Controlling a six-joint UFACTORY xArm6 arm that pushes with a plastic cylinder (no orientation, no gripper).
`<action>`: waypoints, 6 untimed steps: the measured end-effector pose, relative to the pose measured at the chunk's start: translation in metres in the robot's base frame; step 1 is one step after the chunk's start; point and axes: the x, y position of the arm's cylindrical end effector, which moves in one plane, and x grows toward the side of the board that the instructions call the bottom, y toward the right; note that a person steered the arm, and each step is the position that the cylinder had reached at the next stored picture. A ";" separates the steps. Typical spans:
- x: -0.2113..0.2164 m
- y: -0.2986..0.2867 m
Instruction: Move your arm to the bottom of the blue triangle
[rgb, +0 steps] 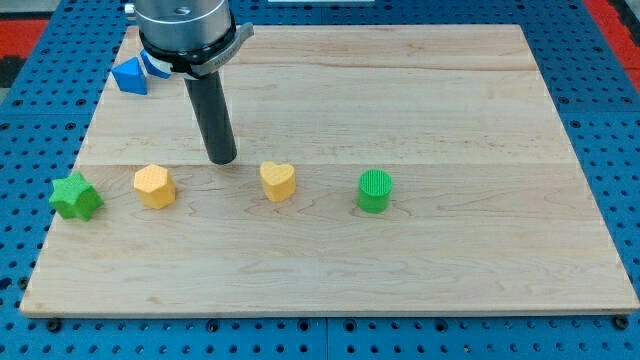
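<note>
Blue triangle (131, 76) at board's (420, 270) upper left corner, in full view left of arm housing. Tip (223, 159) down on bare wood, well apart from it toward view's bottom right, between yellow hexagon (155, 186) and yellow heart (278, 181), slightly above their row. Approach step apparently in hand; next move calls for sliding left and up to just below triangle. No claw fitted: plain rod, touching no block. Green star (76, 196), green cylinder (374, 190) uninvolved.
</note>
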 end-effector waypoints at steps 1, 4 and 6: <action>0.000 -0.006; -0.060 -0.122; -0.151 -0.183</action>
